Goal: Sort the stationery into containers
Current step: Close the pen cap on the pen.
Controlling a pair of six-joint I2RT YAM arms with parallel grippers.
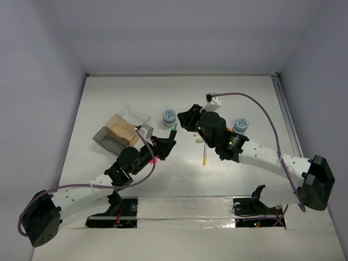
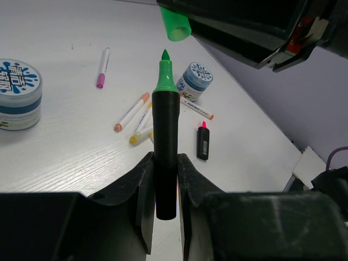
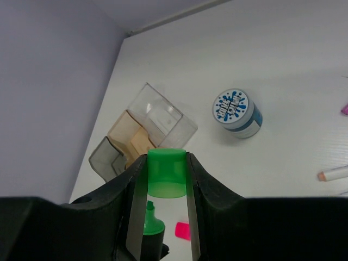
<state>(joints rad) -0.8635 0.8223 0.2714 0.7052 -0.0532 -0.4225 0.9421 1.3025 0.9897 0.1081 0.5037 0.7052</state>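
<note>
My left gripper is shut on a black marker and holds it upright above the table with its green tip bare. My right gripper is shut on the marker's green cap, just above that tip. The cap also shows at the top of the left wrist view. In the top view the two grippers meet at mid-table. The joined containers lie to the left: clear, tan and smoky grey.
Two blue-white jars sit on the table. Thin white pens with pink, orange and yellow tips lie under the right arm, beside a short black marker with a pink tip. A small pink item lies below the grippers.
</note>
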